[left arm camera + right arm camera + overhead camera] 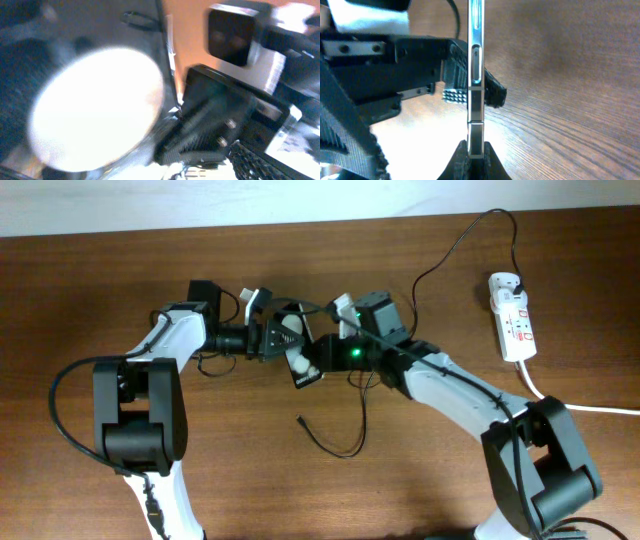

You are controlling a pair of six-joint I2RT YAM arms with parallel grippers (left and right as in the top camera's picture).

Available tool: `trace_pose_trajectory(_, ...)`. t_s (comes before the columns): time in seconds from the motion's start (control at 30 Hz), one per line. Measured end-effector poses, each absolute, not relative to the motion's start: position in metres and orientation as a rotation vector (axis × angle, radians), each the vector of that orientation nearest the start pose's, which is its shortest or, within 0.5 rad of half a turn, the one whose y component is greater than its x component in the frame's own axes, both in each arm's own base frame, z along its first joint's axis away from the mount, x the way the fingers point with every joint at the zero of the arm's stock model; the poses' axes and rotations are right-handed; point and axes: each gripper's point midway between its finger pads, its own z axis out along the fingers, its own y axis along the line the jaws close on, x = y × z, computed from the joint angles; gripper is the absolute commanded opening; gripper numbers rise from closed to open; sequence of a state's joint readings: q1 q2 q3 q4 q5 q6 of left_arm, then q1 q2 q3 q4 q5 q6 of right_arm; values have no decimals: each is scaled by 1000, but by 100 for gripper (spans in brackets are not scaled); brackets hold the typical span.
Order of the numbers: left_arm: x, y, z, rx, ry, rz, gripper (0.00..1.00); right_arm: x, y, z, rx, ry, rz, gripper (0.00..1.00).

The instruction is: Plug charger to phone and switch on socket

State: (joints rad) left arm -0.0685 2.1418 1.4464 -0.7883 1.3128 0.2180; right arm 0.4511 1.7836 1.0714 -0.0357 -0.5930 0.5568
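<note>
The phone (475,75), edge-on — pinched between the jaws of right gripper (474,151), left gripper (474,94) open; charger (303,422) tip loose on table (250,480).

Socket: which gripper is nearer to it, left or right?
Right. The right gripper holds the phone mid-table, well apart from the socket. The left gripper meets the phone from the far side, slightly farther off.

Brown wooden table (120,480), grain visible. The charger (358,445) loops on it, plug tip near the right gripper (318,360), on the robot's side. The socket (512,320) and white cord (590,408) lie well apart from that gripper, on its outer side.
</note>
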Motion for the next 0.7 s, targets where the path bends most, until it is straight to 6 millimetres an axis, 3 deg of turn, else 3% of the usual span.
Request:
trace_pose_trajectory(0.03, 386, -195, 121, 443, 2222, -1896, 89, 374, 282, 117, -199, 2432, 1233, 4)
trace_pose_trajectory(0.17, 383, -200, 140, 473, 2092, -1997, 87, 384, 288, 138, -171, 2343, 1346, 4)
trace_pose_trajectory(0.27, 380, -198, 162, 526, 2063, -1943, 84, 384, 294, 153, -213, 2283, 1401, 4)
trace_pose_trajectory(0.37, 377, -188, 200, 597, 2014, -1823, 84, 382, 301, 186, -296, 2192, 1464, 4)
trace_pose_trajectory(0.43, 373, -178, 233, 628, 1966, -1743, 75, 378, 306, 208, -367, 2123, 1511, 4)
trace_pose_trajectory(0.5, 374, -170, 249, 644, 1935, -1683, 65, 374, 311, 220, -423, 2075, 1553, 4)
trace_pose_trajectory(0.53, 375, -169, 252, 653, 1926, -1668, 58, 372, 311, 222, -433, 2071, 1563, 4)
trace_pose_trajectory(0.57, 376, -168, 254, 659, 1920, -1651, 43, 369, 312, 223, -451, 2070, 1583, 4)
trace_pose_trajectory(0.67, 379, -164, 251, 650, 1934, -1623, 40, 363, 313, 225, -466, 2070, 1618, 4)
trace_pose_trajectory(0.7, 379, -164, 251, 649, 1934, -1623, 34, 362, 313, 225, -468, 2073, 1628, 4)
